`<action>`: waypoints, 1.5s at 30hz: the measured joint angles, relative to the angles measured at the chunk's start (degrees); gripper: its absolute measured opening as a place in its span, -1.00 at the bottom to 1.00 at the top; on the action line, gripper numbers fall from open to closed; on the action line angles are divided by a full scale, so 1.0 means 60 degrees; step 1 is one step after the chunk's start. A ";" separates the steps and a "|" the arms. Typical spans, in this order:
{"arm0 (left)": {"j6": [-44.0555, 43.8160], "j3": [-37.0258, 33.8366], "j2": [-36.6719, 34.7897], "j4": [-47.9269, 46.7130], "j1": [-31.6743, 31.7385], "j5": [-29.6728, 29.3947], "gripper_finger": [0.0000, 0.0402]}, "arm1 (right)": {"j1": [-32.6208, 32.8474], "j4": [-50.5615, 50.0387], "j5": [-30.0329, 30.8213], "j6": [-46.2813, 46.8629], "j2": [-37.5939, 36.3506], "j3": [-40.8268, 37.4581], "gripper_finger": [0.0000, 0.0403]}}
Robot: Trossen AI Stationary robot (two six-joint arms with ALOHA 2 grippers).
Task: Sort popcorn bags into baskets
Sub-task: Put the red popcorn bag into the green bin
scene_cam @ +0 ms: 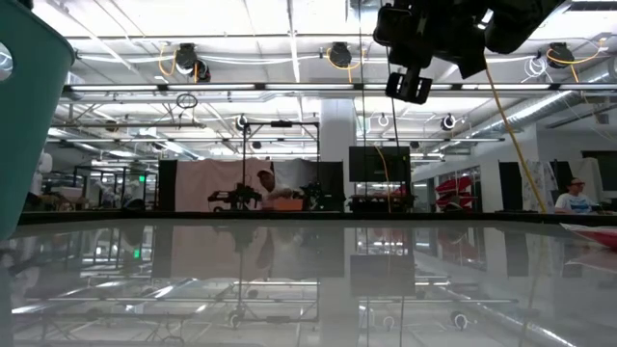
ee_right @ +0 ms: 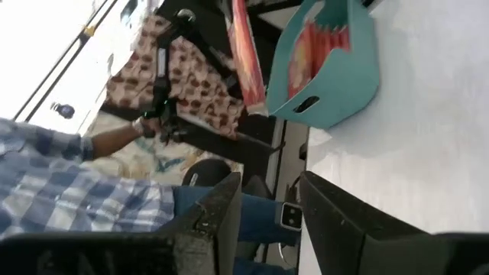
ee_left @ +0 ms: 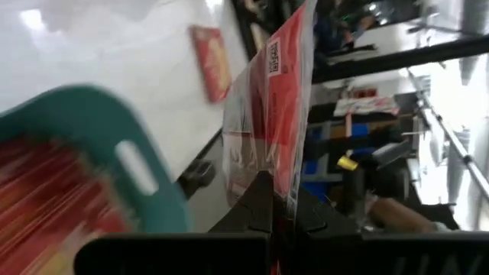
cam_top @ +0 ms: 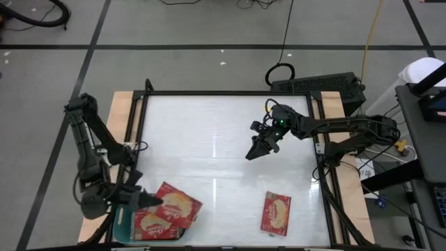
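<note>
Flat red popcorn bags with a yellow-cream picture on the front lie in three places, all reckoned here from the teal-green rectangular plastic basket (cam_top: 125, 224) at the table's near left corner. At least one bag (cam_top: 155, 226) lies flat inside the basket, face up. A second, held bag (cam_top: 178, 203) hangs over the basket's right rim, reaching out past it toward the middle of the table. A third, loose bag (cam_top: 277, 212) lies flat on the glossy white tabletop (cam_top: 223, 139), well to the right of the basket and apart from everything else.

The left gripper (cam_top: 143, 199) sits directly above the basket, its fingers pinched tight on the edge of the held bag. In the left wrist view that bag (ee_left: 279, 107) stands up on edge from between the dark fingers, its red plastic and a small white label panel showing, with the basket's rounded corner and handle slot (ee_left: 137, 168) just beside it.

The right gripper (cam_top: 256, 151) hovers high over the table's middle, far to the right of the basket and beyond it, holding nothing; its two dark fingers (ee_right: 218, 206) stand partly apart, with the basket (ee_right: 336, 69) visible well off beyond them.
</note>
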 joint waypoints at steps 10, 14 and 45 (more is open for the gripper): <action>-0.2890 0.0000 -0.0062 -0.2662 -0.2067 -0.0085 -1.00 | 0.0207 0.0007 0.1760 0.0108 0.0000 0.0003 -0.35; -0.3464 0.0000 -0.0062 -0.3355 -0.2523 -0.0070 -1.00 | 0.0354 0.0011 0.2710 0.0322 0.0000 0.0003 -0.35; -0.2023 0.0000 0.0707 -0.3971 -0.2151 0.3408 -0.66 | 0.1505 0.1305 0.6635 0.1781 -0.0004 0.0003 -0.35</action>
